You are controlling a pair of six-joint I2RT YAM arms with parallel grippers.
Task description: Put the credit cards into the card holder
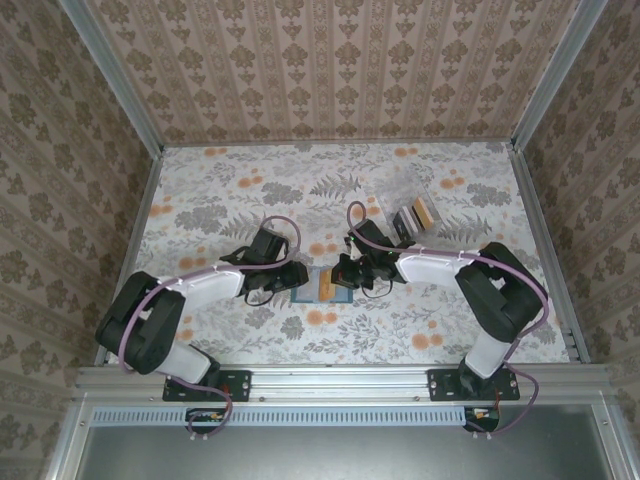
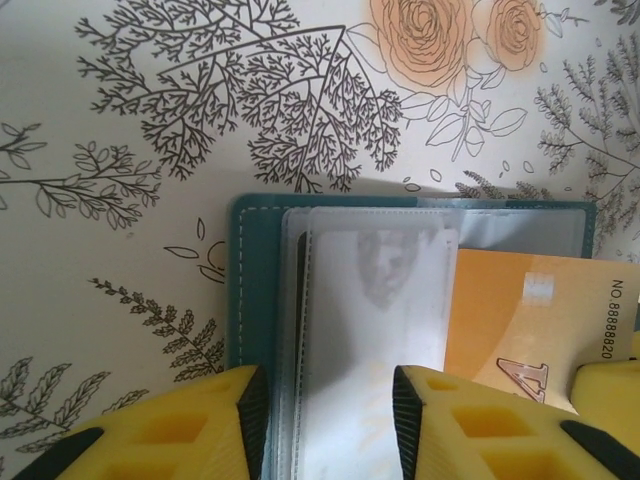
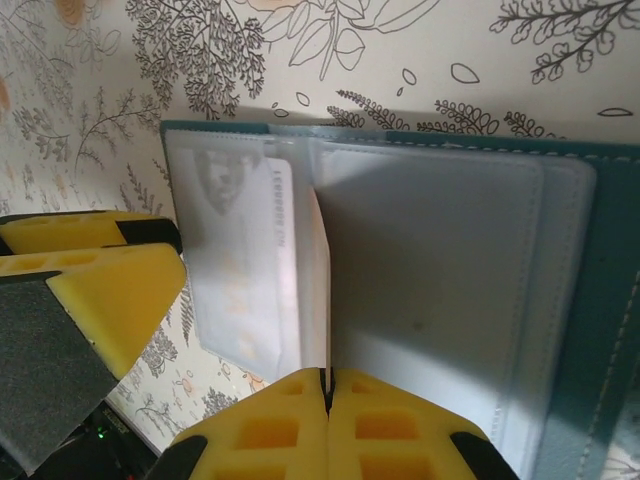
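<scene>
The teal card holder [image 1: 305, 286] [image 2: 255, 290] [image 3: 610, 300] lies open on the flowered table, its clear pockets facing up. A tan-orange credit card [image 1: 327, 286] [image 2: 520, 320] sticks out over its right half, with the left edge tucked under a clear pocket. My right gripper [image 1: 346, 279] [image 3: 327, 378] is shut on that card's thin edge. My left gripper [image 1: 280, 290] [image 2: 328, 385] is open, its fingers [image 3: 100, 290] straddling the pocket leaves at the holder's left part without pinching them.
A clear plastic box [image 1: 413, 213] holding more cards stands at the back right of the table. Papered walls close in the table on three sides. A metal rail [image 1: 340, 380] runs along the near edge by the arm bases.
</scene>
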